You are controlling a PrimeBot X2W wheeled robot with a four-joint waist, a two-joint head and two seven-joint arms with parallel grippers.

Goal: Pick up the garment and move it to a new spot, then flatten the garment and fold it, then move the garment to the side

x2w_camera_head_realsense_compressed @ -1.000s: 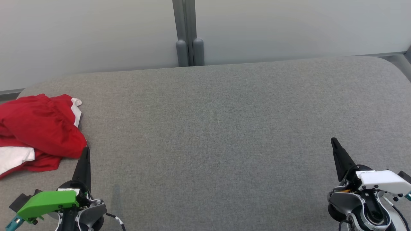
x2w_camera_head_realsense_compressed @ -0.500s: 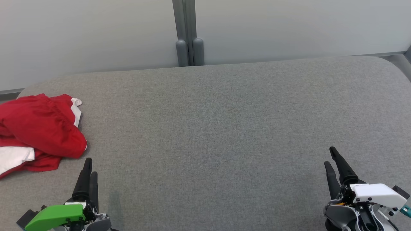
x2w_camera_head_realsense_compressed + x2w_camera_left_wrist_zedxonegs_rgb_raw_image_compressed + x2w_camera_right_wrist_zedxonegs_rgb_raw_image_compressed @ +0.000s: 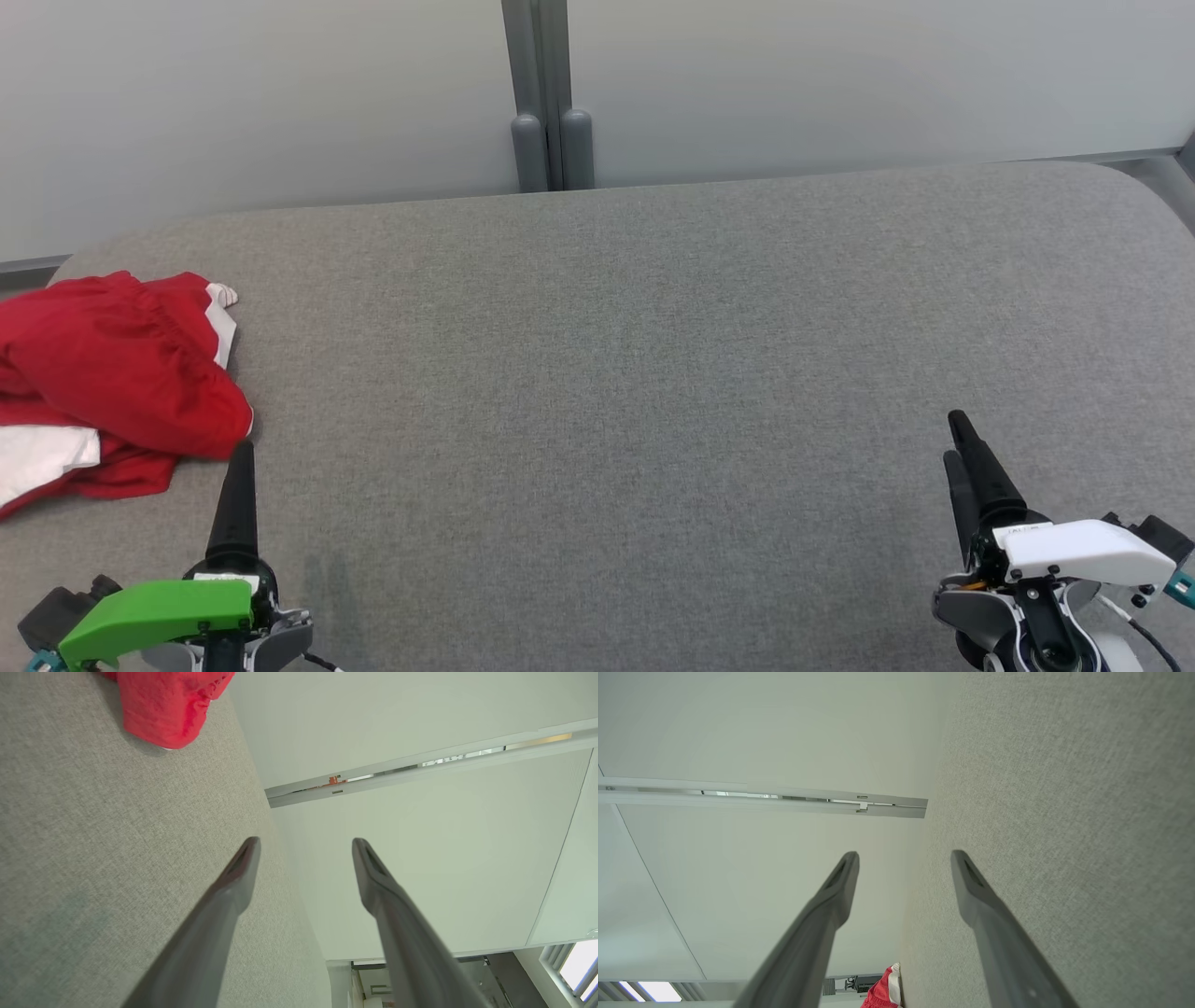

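The red-and-white garment (image 3: 117, 378) is sitting crumpled way out at 9 o'clock on the grey padded table (image 3: 653, 327), and might be spilling over that edge, though I can't quite tell. The left gripper (image 3: 306, 843) is hovering at 7 o'clock just beside it, fingers spread and holding nothing. The right gripper (image 3: 904, 855) is idling at 4 o'clock, also spread and empty. I'm worrying that a one-fold grab drags the heap off the edge.
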